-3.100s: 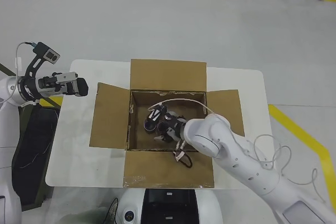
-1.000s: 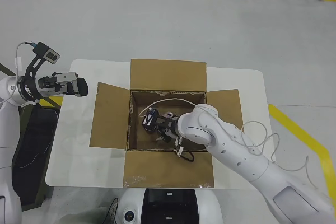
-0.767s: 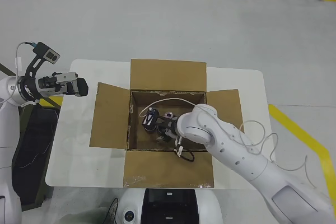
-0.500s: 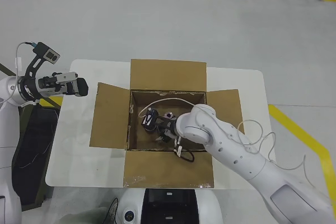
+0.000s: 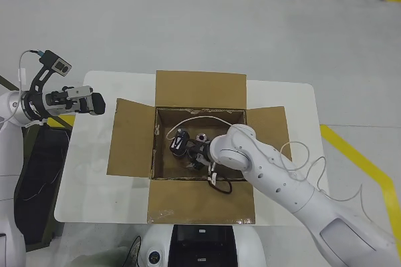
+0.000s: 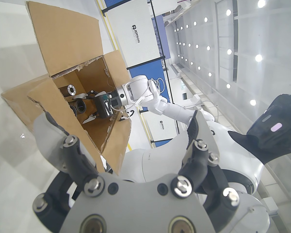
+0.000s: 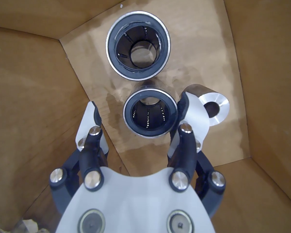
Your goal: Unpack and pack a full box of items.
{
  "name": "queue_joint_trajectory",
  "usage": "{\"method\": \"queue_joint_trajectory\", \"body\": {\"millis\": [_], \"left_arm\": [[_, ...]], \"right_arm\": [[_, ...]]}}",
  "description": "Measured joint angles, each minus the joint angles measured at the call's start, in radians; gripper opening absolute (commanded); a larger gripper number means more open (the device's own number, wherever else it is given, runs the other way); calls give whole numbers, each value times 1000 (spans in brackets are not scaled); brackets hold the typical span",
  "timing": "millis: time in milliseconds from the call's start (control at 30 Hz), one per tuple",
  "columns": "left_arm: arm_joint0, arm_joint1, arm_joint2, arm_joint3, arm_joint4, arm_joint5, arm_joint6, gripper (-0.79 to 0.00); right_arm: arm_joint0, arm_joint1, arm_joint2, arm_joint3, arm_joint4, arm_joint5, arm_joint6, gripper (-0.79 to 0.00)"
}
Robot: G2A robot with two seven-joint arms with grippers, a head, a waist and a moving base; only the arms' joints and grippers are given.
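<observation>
- Right gripper: lowered inside the box, fingers spread apart, nothing clamped.
- Smaller bearing sleeve, black-rimmed, is straddled by those fingers and stands upright on the box floor.
- One finger is just beside its rim, and contact cannot be told. The other finger is apart from it.
- Larger bearing sleeve is stood upright just beyond the smaller one, near a box corner.
- Silver bushing with a centre hole is seen just outside one finger and is partly hidden by it.
- Left gripper: held over the bench edge with fingers apart and empty, short of the box's left flap.
- All four box flaps are folded outward.
</observation>
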Motion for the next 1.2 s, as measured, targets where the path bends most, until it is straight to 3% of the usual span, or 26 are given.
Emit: {"method": "queue_joint_trajectory", "body": {"millis": [133, 200, 267, 333, 433, 467, 767, 1200], "left_arm": [[0, 0, 0, 0, 0, 0, 0, 0], [0, 0, 0, 0, 0, 0, 0, 0], [0, 0, 0, 0, 0, 0, 0, 0], [0, 0, 0, 0, 0, 0, 0, 0], [0, 0, 0, 0, 0, 0, 0, 0], [0, 0, 0, 0, 0, 0, 0, 0], [0, 0, 0, 0, 0, 0, 0, 0], [0, 0, 0, 0, 0, 0, 0, 0]], "right_arm": [[4, -5, -4, 17, -3, 0, -7, -231], [6, -8, -7, 26, -5, -2, -10, -280], [7, -11, -12, 35, -5, -6, -13, -400], [9, -14, -15, 42, -5, -6, -15, -456], [12, -17, -15, 45, -8, -3, -16, -736], [12, -18, -15, 44, -9, -2, -15, -785], [-1, -5, 25, -29, -25, 0, 22, -785], [-82, 42, 138, -265, -41, -8, 120, -785]]}}
